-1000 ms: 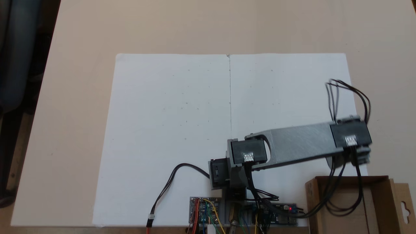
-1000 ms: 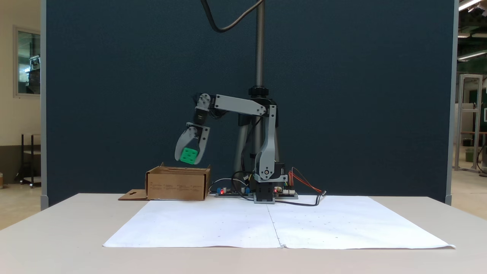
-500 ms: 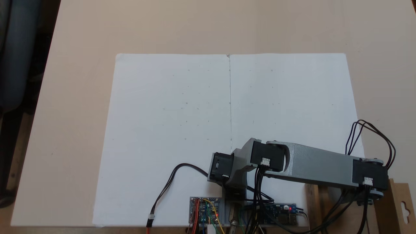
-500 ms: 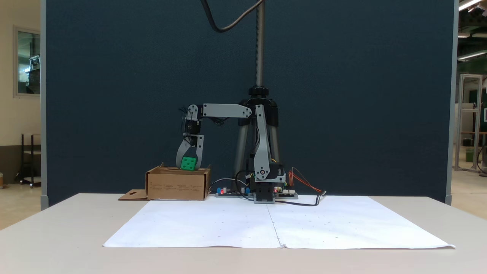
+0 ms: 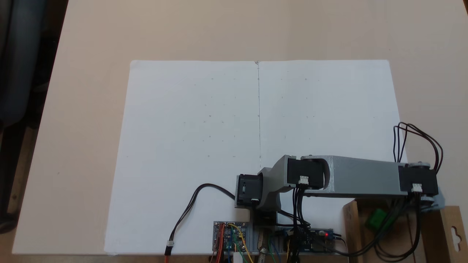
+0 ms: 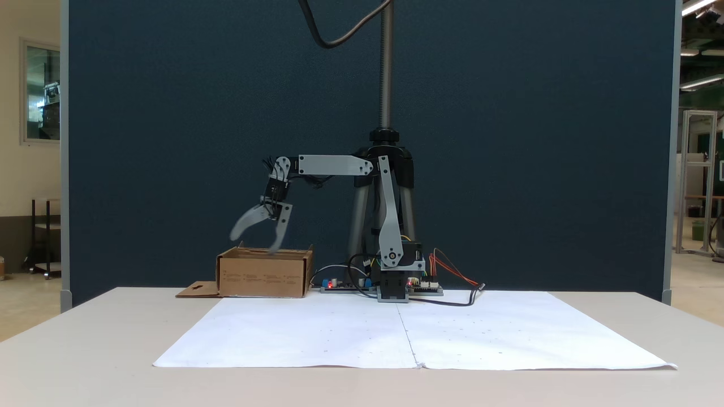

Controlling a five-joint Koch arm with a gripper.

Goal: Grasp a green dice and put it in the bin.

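- Green dice lying inside the bin, blurred, partly crossed by black cables in a fixed view from above.
- Sitting apart from the gripper, touching neither jaw.
- Hanging above the bin in a fixed view from the front, jaws spread wide with nothing between them; one jaw swinging out to that view's left, the other pointing down at the box's top edge.
- Reaching level from the upright arm link out over the box, forearm stretching to the right in a fixed view from above.
- Resting at the white paper sheet's near-right corner in that view, flap with hang-hole cutout sticking out on the right side of the box.
- Standing at the paper's edge beside circuit boards, base showing a red light nearby.
- Covering the tan table, paper split by a centre seam.
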